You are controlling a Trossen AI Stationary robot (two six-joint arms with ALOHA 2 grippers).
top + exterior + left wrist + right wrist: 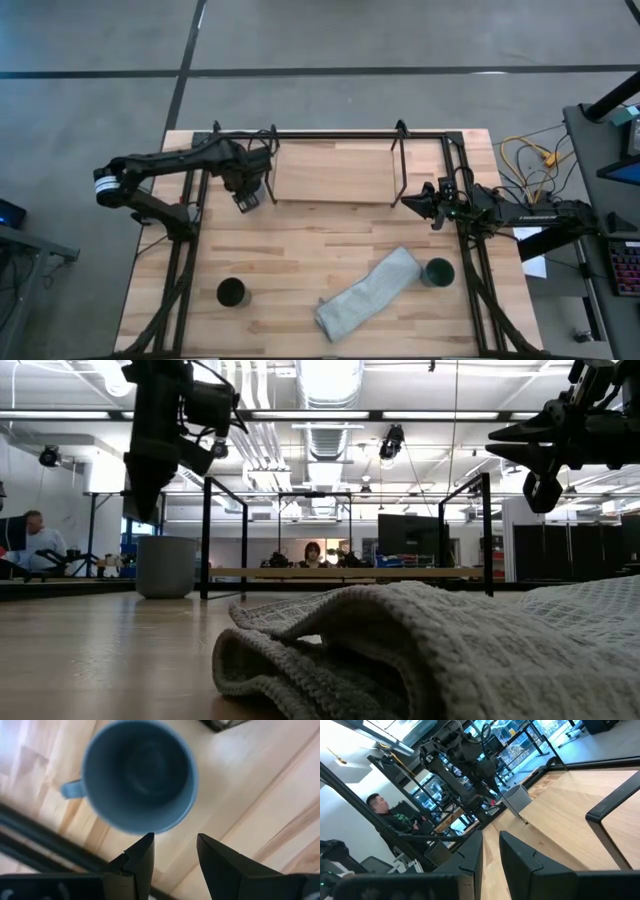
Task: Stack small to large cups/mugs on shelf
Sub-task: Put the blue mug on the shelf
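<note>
The grey-blue mug (140,775) stands upright on its base on the tabletop, just left of the shelf, its handle (72,790) sticking out sideways; it also shows in the low view (165,567). My left gripper (175,845) hangs open above it, fingers pointing down beside the rim, touching nothing; in the high view (247,197) it hides the mug. The shelf (335,172) stands at the table's far middle. The black cup (232,292) stands near left, the dark teal cup (438,271) near right. My right gripper (415,203) waits by the shelf's right end, slightly open, empty.
A grey-green cloth (370,292) lies folded in a strip at the near middle, its right end close to the teal cup. Black frame rods (185,260) run along the table's left and right sides. Bare tabletop lies between the shelf and the cloth. People sit in the room behind (312,552).
</note>
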